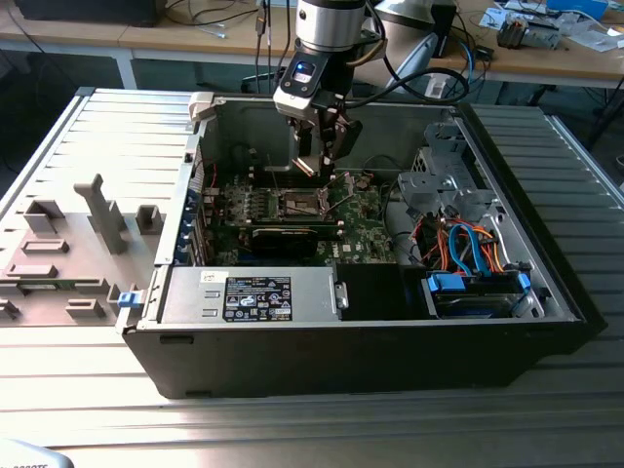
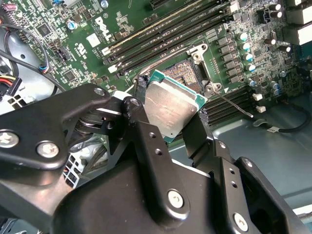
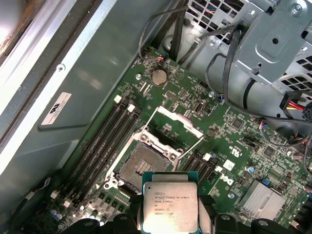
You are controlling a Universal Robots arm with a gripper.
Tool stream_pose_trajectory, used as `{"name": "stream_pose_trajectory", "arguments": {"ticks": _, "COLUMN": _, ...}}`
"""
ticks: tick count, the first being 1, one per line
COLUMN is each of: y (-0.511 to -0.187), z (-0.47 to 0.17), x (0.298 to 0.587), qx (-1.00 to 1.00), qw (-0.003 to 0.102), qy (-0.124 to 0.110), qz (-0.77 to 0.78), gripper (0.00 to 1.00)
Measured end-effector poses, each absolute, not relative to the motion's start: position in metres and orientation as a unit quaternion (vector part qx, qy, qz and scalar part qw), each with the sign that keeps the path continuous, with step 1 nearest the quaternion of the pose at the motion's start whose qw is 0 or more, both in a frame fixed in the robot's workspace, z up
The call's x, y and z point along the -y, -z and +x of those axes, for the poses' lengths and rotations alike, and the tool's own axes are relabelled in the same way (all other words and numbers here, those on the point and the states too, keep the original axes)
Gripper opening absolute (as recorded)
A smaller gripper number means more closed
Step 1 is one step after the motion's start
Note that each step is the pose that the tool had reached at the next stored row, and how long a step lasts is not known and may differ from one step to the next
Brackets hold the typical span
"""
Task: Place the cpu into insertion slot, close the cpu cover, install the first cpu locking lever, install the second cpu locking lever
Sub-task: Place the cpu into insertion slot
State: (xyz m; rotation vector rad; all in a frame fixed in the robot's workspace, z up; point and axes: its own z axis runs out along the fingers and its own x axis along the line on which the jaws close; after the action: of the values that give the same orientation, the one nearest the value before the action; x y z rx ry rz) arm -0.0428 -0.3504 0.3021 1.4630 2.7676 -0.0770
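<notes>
- The black two-finger gripper (image 2: 171,117) is clenched on the thin, square, grey-silver cpu (image 3: 169,207), pinching two opposite edges.
- In the exterior view's upper middle, the cpu hangs above the open square insertion slot (image 3: 144,165), not touching it; the silver window-frame cpu cover (image 3: 178,119) stands raised.
- Likely light, stiff and slick-topped, with a fragile underside, so holding by the edges suits it.

Bright, even room light, soft glare on the cpu (image 2: 170,109), dimmer shadow inside the computer case (image 1: 253,122).
</notes>
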Motion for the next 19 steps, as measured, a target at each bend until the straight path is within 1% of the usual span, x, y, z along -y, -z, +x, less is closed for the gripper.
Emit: {"name": "stream_pose_trajectory", "arguments": {"ticks": 19, "y": -0.3021, "z": -0.0428, "x": 0.3504, "qx": -0.881, "qw": 0.005, "qy": 0.025, "qz": 0.472, "gripper": 0.55}}
